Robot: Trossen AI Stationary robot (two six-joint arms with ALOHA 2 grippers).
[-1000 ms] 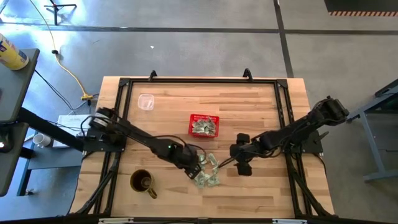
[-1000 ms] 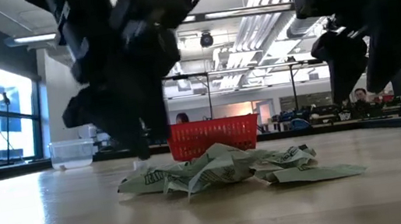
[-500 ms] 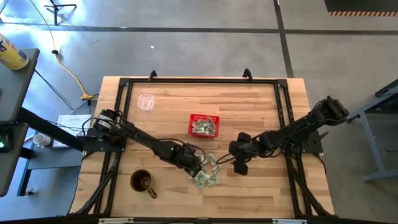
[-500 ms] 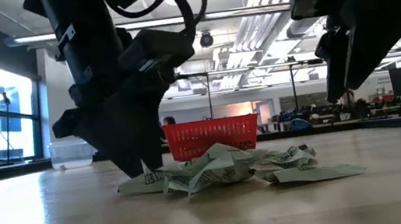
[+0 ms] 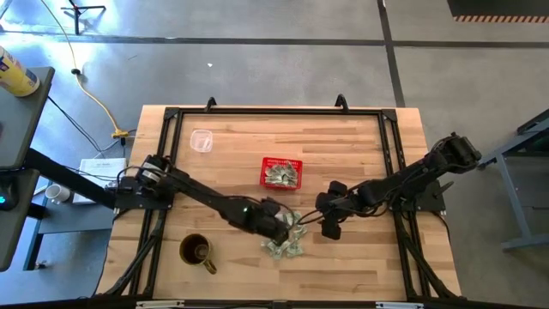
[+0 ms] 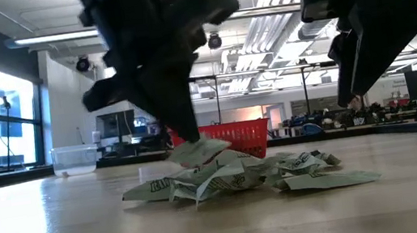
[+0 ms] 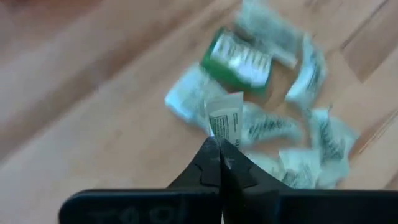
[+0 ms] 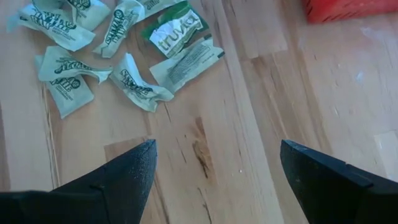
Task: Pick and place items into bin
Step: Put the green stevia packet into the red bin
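Midway, by the look of it: the left gripper (image 7: 219,163) has its fingers pinched together on one packet (image 7: 226,123), lifted just clear of the pile of packets (image 5: 286,236) at about six o'clock on the table (image 5: 360,146). The red basket (image 5: 281,172), just past the table's centre toward twelve o'clock, already holds several green-and-white packets, so part of the job looks done. A dozen or so remain loose on the wood, well short of the basket; the carried one has yet to travel there. The right gripper (image 8: 214,163) hovers just beside the pile at its three o'clock side, fingers spread wide over bare wood with nothing between them. A clear plastic cup (image 5: 202,140) stands near the eleven o'clock corner and looks empty; a brown mug (image 5: 196,251) sits toward seven o'clock, its contents impossible to make out. From table height the basket's (image 6: 250,134) mesh wall shows behind the heap (image 6: 233,175), with people at desks far beyond.
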